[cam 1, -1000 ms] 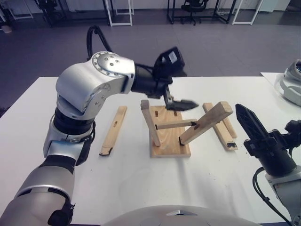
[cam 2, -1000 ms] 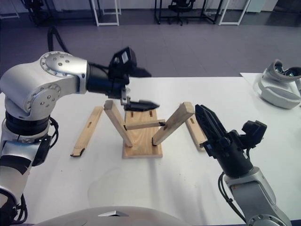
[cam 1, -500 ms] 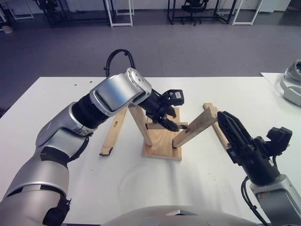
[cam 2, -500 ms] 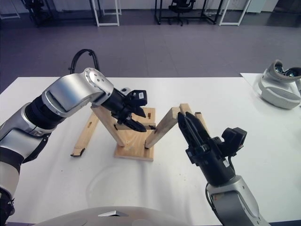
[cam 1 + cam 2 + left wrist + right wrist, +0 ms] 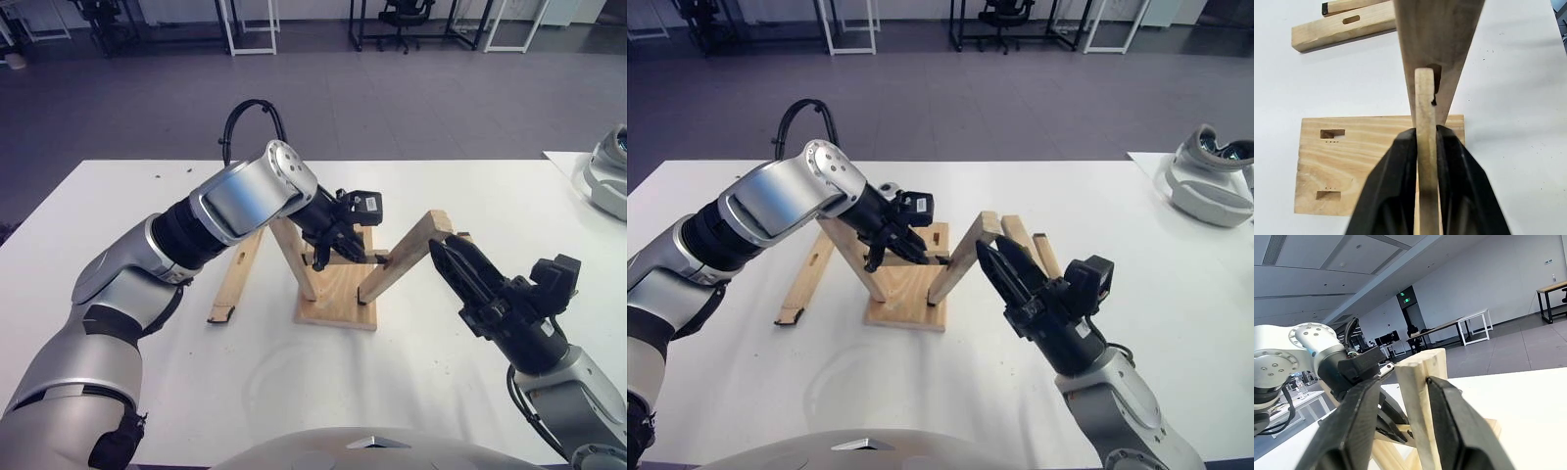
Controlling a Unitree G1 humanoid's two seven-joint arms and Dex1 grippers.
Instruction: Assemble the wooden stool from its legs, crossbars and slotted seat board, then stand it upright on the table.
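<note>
1. Work area: a white table in a large room with a grey floor; metal-framed desks and an office chair stand at the far end.
2. Left tool: the two black fingers are pressed against opposite faces of the crossbar and pinch it edge-on.
3. Crossbar: it runs to the right from the left tool's fingertips. Its far end meets the mortise of the right leg.
4. Seat board: it lies flat on the table directly below the left tool, with two empty slots facing up.
5. Left leg: it stands tilted on the seat board, just beside the left tool on its left side.
6. Right tool: the fingers are spread and straddle the upper end of the right leg. One finger lies against the wood and the other stands slightly apart from it. Whether pressure is applied cannot be told.
7. Right leg: it leans between the two tools, lower end at the seat board's edge, upper end between the right tool's fingers.
8. Loose leg: it lies flat on the table to the left of the left tool, beyond the left leg.
9. A second loose leg and a thin bar lie flat just behind the right tool.
10. A white headset lies well to the right of the right tool.
</note>
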